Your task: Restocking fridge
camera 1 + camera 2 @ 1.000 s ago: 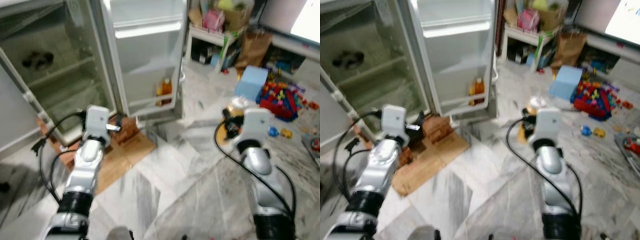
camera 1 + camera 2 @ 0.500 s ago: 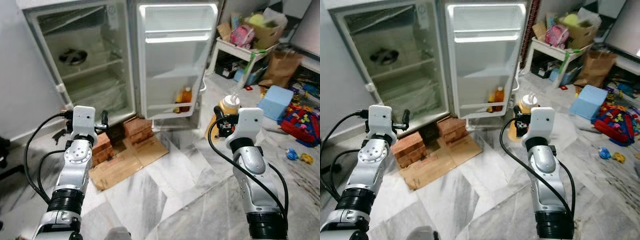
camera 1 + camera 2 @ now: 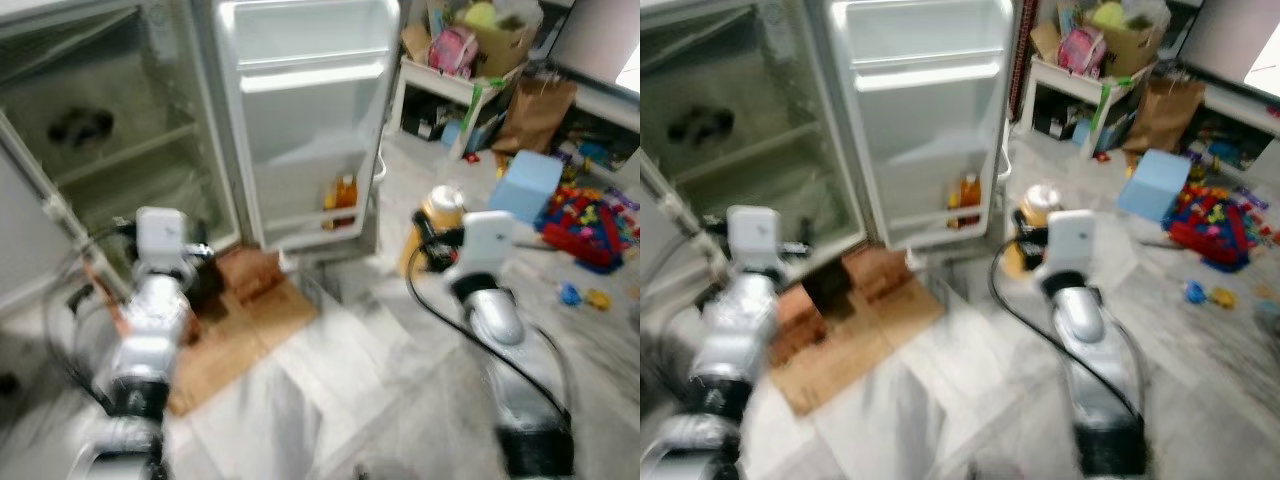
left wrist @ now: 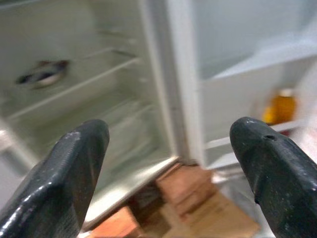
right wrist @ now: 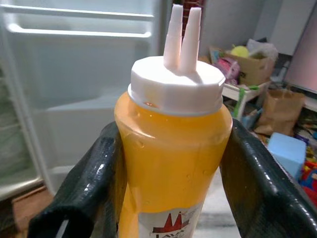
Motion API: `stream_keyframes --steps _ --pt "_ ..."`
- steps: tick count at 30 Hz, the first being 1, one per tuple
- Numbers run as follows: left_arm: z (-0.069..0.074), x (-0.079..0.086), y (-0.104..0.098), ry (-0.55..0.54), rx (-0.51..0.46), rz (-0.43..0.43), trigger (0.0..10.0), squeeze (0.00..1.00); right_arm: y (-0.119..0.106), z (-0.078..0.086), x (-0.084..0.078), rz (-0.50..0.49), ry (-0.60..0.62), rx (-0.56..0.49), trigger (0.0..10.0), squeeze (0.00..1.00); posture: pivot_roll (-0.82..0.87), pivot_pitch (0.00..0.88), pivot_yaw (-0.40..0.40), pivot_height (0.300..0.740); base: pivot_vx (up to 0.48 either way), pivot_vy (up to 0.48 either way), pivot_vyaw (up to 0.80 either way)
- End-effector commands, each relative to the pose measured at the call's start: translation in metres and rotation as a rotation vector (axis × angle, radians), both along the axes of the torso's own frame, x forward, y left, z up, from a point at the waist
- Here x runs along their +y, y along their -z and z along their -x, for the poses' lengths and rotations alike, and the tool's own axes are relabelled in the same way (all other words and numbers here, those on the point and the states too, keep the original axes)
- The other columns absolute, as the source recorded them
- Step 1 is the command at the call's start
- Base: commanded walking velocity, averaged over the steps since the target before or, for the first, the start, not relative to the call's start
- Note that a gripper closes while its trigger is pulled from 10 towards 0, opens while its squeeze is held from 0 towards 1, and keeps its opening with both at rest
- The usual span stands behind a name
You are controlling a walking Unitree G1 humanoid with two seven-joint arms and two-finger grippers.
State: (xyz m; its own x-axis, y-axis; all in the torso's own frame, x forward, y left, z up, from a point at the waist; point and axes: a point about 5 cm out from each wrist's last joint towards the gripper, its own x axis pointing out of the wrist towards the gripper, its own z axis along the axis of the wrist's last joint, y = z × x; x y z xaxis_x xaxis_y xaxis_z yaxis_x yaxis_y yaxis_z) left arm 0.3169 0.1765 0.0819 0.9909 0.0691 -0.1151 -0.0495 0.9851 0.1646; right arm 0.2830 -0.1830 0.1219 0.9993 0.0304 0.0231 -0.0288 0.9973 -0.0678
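Observation:
The fridge (image 3: 215, 130) stands open, its door (image 3: 310, 120) swung to the right. Two orange bottles (image 3: 340, 193) sit on the door's lower shelf. A dark item (image 3: 75, 125) lies on an inner glass shelf. My right gripper (image 5: 173, 188) is shut on a yellow sauce bottle (image 5: 173, 144) with a white twin-nozzle cap, held upright in front of the door (image 3: 440, 205). One black finger (image 5: 94, 188) presses each side of it. My left gripper (image 4: 168, 168) is open and holds nothing, pointing at the fridge's lower compartment.
Red bricks (image 3: 250, 270) and flat cardboard (image 3: 240, 320) lie at the fridge's foot. To the right are a white shelf unit (image 3: 450, 85) with boxes, a brown paper bag (image 3: 535, 110), a blue box (image 3: 525, 185) and scattered toys (image 3: 590, 210). Marble floor lies ahead.
The head views have shifted and blurred, so the camera moved. Both arms have moved a little; the right gripper still holds the yellow bottle.

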Motion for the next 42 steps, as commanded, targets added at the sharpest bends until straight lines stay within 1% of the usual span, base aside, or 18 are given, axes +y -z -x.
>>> stream_keyframes --steps 1,3,6,8,10,12,14,17,19,20,21,23,26,29,33,36,40,42 --pt "0.007 0.016 -0.008 -0.002 -0.045 0.000 10.0 0.00 -0.012 -0.001 0.011 -0.012 -0.053 -0.059 10.0 0.00 0.03 0.000 -0.016 0.740 0.435 0.000 0.00" --pt "0.015 0.014 -0.008 0.037 -0.055 0.015 10.0 0.00 -0.009 0.001 0.009 0.000 -0.052 -0.051 10.0 0.00 0.04 0.000 -0.017 0.740 0.435 0.000 0.00" --pt "0.027 0.015 -0.005 0.054 -0.056 0.019 10.0 0.00 -0.006 0.005 0.004 0.037 -0.035 -0.053 10.0 0.00 0.04 0.000 -0.018 0.740 0.435 0.000 0.00" --pt "0.035 0.016 -0.003 0.065 -0.056 0.015 10.0 0.00 -0.003 0.007 0.002 0.089 -0.024 -0.047 10.0 0.00 0.04 0.000 -0.018 0.740 0.435 0.000 0.00" --pt "0.047 0.019 0.000 0.069 -0.063 -0.005 10.0 0.00 0.003 0.011 0.003 0.045 -0.057 -0.022 10.0 0.00 0.05 0.000 -0.020 0.740 0.435 0.000 0.00" --pt "0.050 0.021 0.002 0.059 -0.052 -0.010 10.0 0.00 0.007 0.010 0.002 0.046 -0.056 0.009 10.0 0.00 0.05 0.000 -0.021 0.740 0.435 0.000 0.00" --pt "0.052 0.022 0.003 0.041 -0.043 0.001 10.0 0.00 0.008 0.009 0.001 0.073 -0.047 0.019 10.0 0.00 0.06 0.000 -0.029 0.740 0.405 0.255 0.00" --pt "0.050 0.025 -0.001 0.032 -0.053 -0.008 10.0 0.00 0.006 0.006 0.002 0.022 -0.041 0.016 10.0 0.00 0.06 0.000 -0.033 0.740 0.401 0.262 0.00" --pt "0.049 0.025 -0.002 0.028 -0.055 -0.006 10.0 0.00 0.005 0.005 0.003 0.023 -0.046 0.013 10.0 0.00 0.06 0.000 -0.035 0.740 0.390 0.277 0.00" --pt "0.048 0.025 -0.003 0.030 -0.056 -0.006 10.0 0.00 0.004 0.004 0.002 0.053 -0.043 0.002 10.0 0.00 0.06 0.000 -0.034 0.740 0.386 0.285 0.00" --pt "0.049 0.023 -0.004 0.033 -0.059 -0.007 10.0 0.00 0.004 0.003 0.002 0.056 -0.070 0.005 10.0 0.00 0.06 0.000 -0.033 0.740 0.382 0.289 0.00" --pt "0.049 0.022 -0.005 0.032 -0.060 -0.005 10.0 0.00 0.002 0.003 0.004 -0.001 -0.102 0.007 10.0 0.00 0.06 0.000 -0.035 0.740 0.382 0.291 0.00" --pt "0.050 0.021 -0.005 0.016 -0.064 -0.009 10.0 0.00 -0.002 0.003 0.004 0.003 -0.094 -0.029 10.0 0.00 0.07 0.000 -0.034 0.740 0.382 0.289 0.00" --pt "0.051 0.022 -0.004 -0.006 -0.055 -0.035 10.0 0.00 -0.002 0.005 0.010 -0.004 -0.136 -0.039 10.0 0.00 0.07 0.000 -0.034 0.740 0.220 0.172 0.00" --pt "0.050 0.023 -0.004 -0.015 -0.058 -0.020 10.0 0.00 -0.002 0.006 0.013 0.007 -0.142 -0.044 10.0 0.00 0.07 0.000 -0.031 0.740 0.000 0.000 0.56" --pt "0.047 0.023 -0.008 -0.028 -0.071 -0.043 10.0 0.00 -0.003 0.004 0.012 0.005 -0.135 -0.047 10.0 0.00 0.06 0.000 -0.028 0.740 0.000 0.000 0.74" --pt "0.044 0.021 -0.008 -0.028 -0.059 -0.050 10.0 0.00 -0.004 0.003 0.011 0.002 -0.130 -0.053 10.0 0.00 0.06 0.000 -0.026 0.740 0.000 0.000 0.74" --pt "0.044 0.020 -0.006 -0.031 -0.039 -0.032 10.0 0.00 -0.004 0.003 0.010 -0.003 -0.122 -0.055 10.0 0.00 0.06 0.000 -0.025 0.740 0.000 0.000 0.63"
